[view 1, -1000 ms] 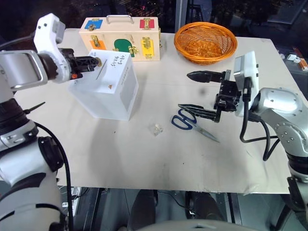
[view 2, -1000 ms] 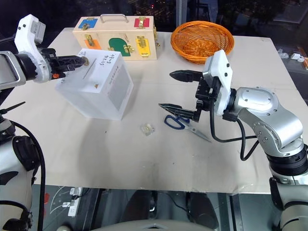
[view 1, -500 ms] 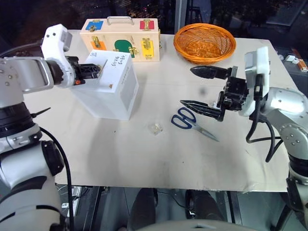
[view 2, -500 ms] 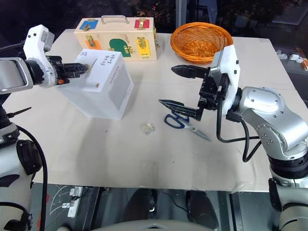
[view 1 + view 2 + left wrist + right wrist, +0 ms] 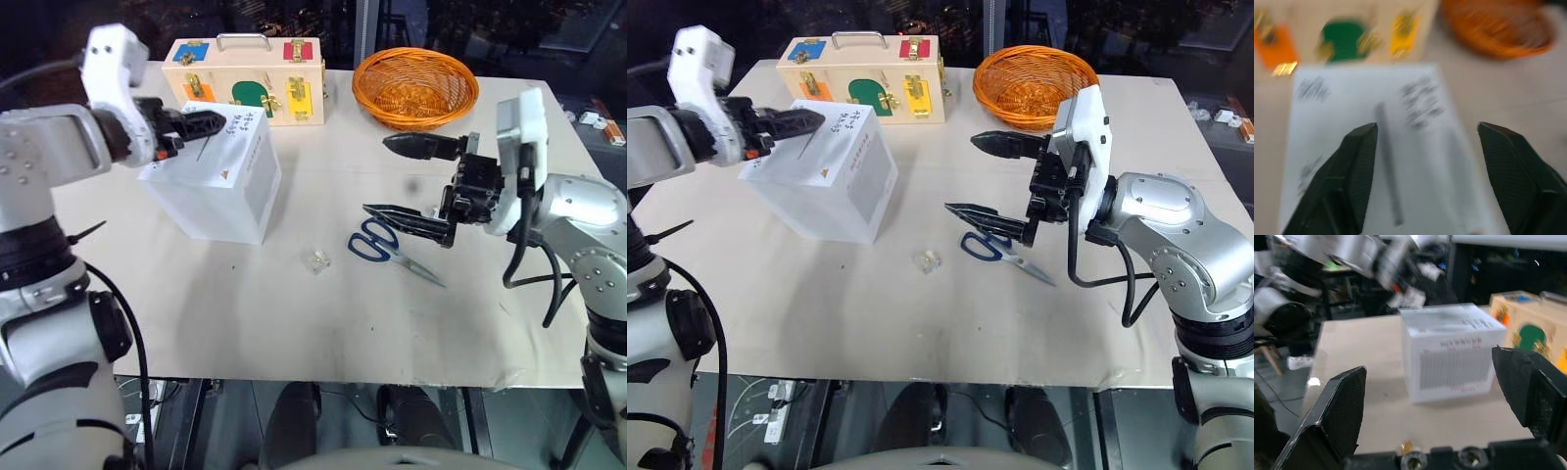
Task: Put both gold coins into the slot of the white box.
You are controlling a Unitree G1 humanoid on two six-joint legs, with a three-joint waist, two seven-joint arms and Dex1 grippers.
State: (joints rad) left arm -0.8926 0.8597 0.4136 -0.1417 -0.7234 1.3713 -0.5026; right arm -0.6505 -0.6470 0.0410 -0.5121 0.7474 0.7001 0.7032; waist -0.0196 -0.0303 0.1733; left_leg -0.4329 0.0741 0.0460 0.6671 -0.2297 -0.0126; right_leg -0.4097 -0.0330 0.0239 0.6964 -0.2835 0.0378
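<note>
Table (image 5: 245,323) carries everything. The white box (image 5: 211,206) is the landmark and sits on the robot's left part of it. Wooden case (image 5: 250,83) is just behind the box, basket (image 5: 416,88) behind it and well to its right. Left gripper (image 5: 221,121) hovers over the box top; its fingers are spread wide with nothing between them, tips to either side of the slot line. Right gripper (image 5: 374,176) is well to the right of the box, pointing toward it, jaws at full spread and empty. Scissors (image 5: 392,250) lie right of the box, under the right gripper. Slot (image 5: 1388,166) is a thin dark slit running across the box top between the lettering. A clear block (image 5: 316,260) lies in front of the box and a bit to its right. Gold coins: cannot tell where they are; possibly already inside the box, which is only a guess. Handling: the coins should be light, stiff, slick and thin, hard to pick flat off the table. Best pinched across the two faces with the rim left free, then fed edge-on along the slot. The box is probably light card and may slide if nudged.
</note>
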